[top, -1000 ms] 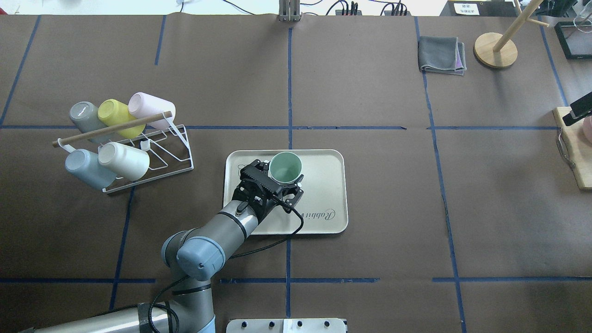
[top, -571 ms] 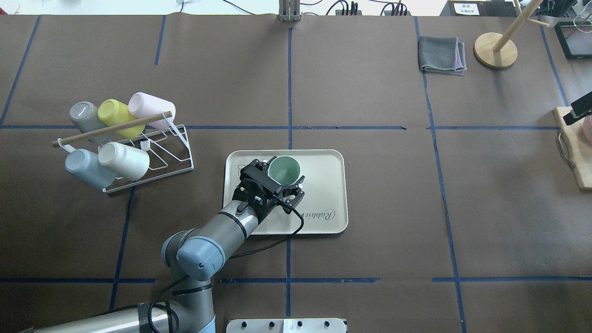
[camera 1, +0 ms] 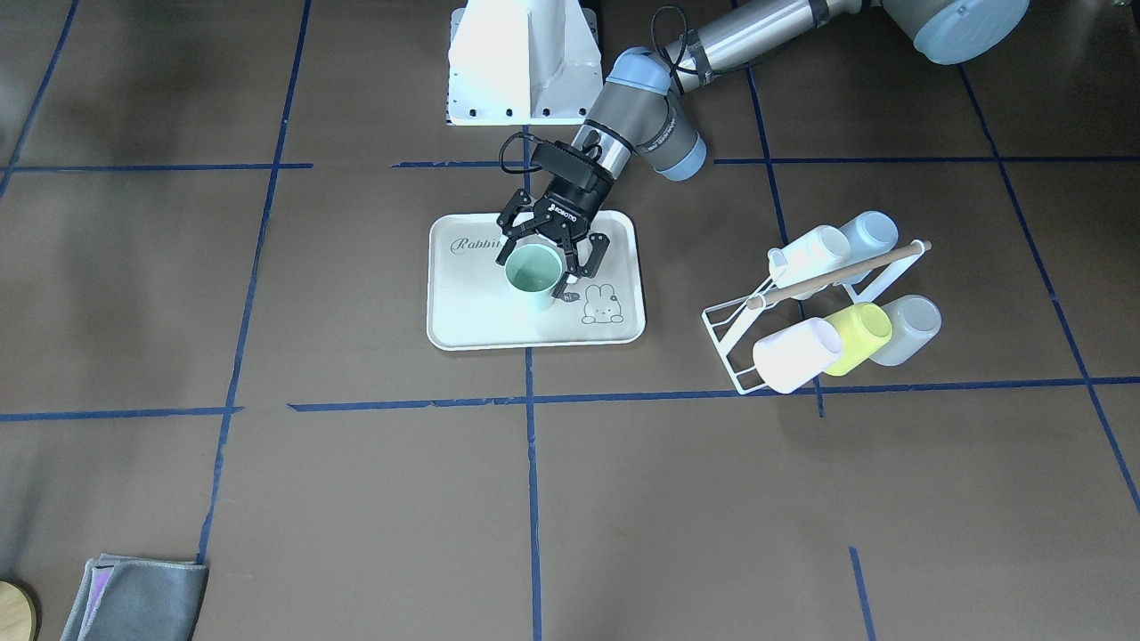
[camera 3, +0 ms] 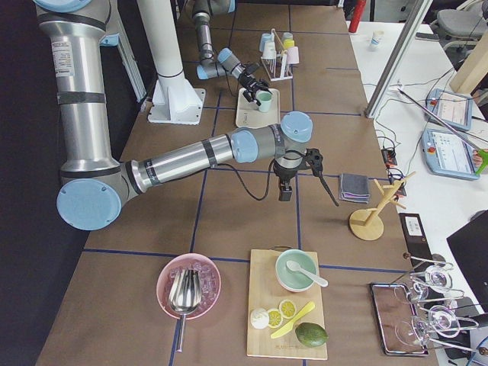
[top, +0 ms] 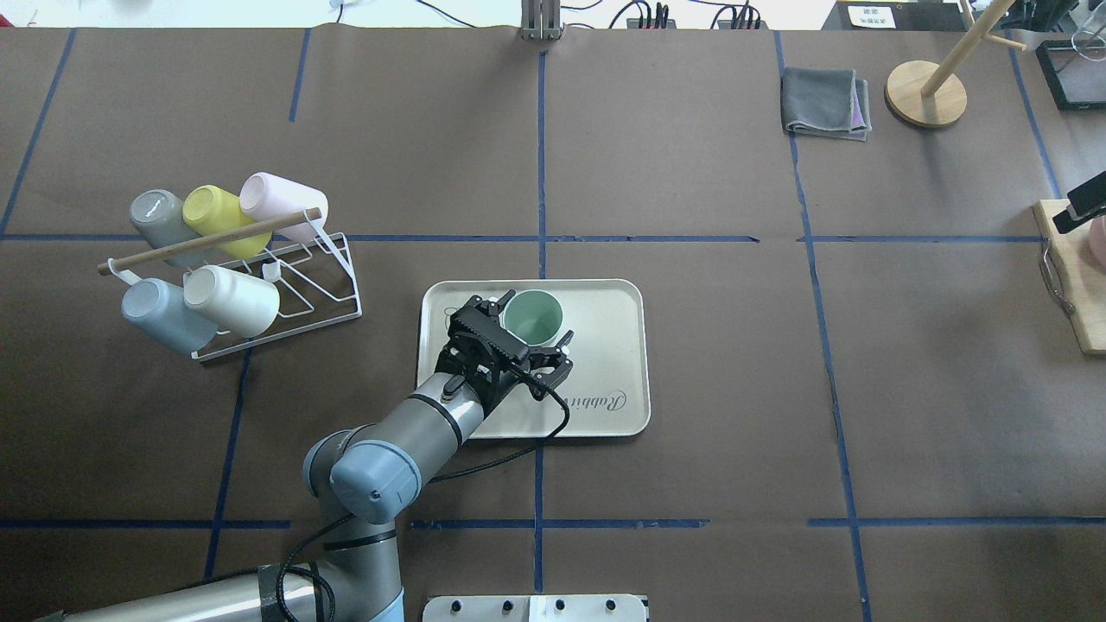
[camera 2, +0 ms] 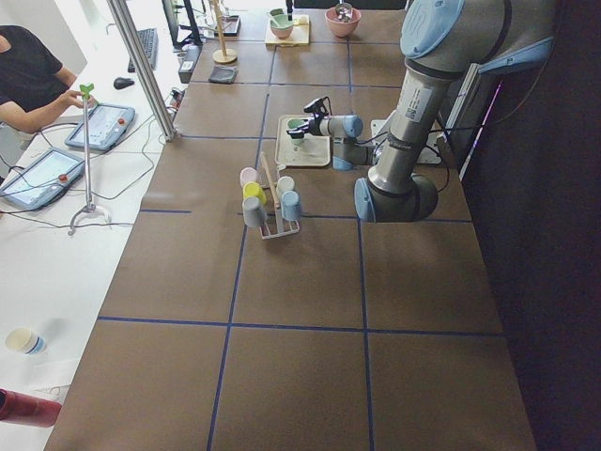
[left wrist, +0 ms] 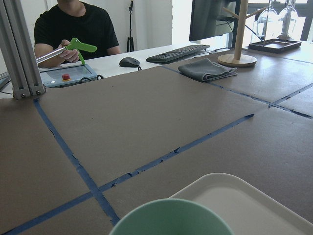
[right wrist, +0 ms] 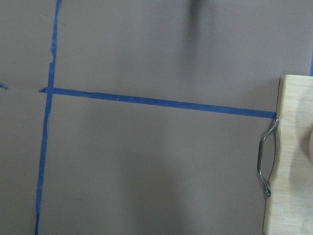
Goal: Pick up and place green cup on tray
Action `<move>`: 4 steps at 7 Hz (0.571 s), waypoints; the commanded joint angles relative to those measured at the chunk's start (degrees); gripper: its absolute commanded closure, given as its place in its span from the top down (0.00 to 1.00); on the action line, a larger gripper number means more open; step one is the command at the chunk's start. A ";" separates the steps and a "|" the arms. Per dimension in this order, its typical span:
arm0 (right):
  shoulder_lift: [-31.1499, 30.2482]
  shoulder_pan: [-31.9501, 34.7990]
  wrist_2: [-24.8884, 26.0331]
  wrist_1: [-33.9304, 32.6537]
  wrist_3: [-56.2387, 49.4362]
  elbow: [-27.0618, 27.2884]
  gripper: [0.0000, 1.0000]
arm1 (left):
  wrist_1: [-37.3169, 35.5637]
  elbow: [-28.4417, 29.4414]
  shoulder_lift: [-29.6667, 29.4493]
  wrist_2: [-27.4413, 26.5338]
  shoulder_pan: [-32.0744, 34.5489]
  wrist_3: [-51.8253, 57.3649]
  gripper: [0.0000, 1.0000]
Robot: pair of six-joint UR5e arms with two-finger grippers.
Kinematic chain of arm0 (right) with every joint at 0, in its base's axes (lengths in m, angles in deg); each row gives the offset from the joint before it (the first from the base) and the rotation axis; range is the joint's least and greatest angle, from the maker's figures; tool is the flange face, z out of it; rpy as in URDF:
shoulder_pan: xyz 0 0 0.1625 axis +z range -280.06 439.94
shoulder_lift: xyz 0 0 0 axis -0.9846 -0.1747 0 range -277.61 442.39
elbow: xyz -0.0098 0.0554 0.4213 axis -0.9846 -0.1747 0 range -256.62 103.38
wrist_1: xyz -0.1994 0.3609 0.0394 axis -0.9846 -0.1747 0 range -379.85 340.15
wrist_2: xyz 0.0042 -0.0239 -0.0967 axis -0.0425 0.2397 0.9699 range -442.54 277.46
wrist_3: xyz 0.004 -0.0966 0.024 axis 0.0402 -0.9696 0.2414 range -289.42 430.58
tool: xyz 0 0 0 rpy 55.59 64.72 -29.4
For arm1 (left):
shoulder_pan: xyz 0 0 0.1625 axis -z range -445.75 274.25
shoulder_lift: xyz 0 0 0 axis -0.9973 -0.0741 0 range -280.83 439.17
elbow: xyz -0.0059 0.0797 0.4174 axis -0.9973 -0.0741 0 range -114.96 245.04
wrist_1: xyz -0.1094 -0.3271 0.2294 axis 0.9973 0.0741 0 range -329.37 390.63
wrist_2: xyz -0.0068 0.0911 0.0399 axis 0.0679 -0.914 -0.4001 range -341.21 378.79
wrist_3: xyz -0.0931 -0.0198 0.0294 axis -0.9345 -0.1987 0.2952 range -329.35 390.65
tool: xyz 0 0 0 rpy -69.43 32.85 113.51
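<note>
The green cup [camera 1: 534, 270] stands on the tray [top: 618, 363], open end up. It is in the far part of the tray, just beside the little bunny drawing [camera 1: 603, 305]. My left gripper [top: 537, 318] is down at the cup, with one finger on each side of it. The jaws are apart, and I can see a small gap between the cup and the finger on my right. My left wrist camera sees the round rim of the cup at the very bottom, and a corner of the tray past it.

Off the tray, on my left, is a white wire rack [top: 324, 281]. On it lie a grey cup [top: 160, 216], a yellow cup [top: 212, 216], a pink cup [top: 272, 200], a blue cup [top: 160, 311] and a cream cup [top: 233, 300]. A wooden stick [top: 207, 242] lies across the top of the rack.

Far past the tray, on my right, is a folded grey cloth [top: 825, 102]. A wooden stand [top: 925, 93] is just beside it.

My right gripper [camera 3: 329, 191] is well away from the tray, on my right. It is over the brown table [top: 691, 173], near a wooden board [right wrist: 293, 161]. I cannot tell if its jaws are apart or together.
</note>
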 commanded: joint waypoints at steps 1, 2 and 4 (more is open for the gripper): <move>0.01 0.11 -0.05 0.00 0.05 0.00 1.00 | -1.76 -4.85 -0.18 0.30 0.41 0.07 1.00; 0.10 0.12 -0.05 0.00 0.05 0.00 1.00 | -7.61 -8.79 -0.19 0.47 1.36 0.07 1.00; 0.19 0.46 -0.05 0.00 0.05 0.26 1.00 | -15.81 -16.27 0.25 5.10 5.30 0.07 1.00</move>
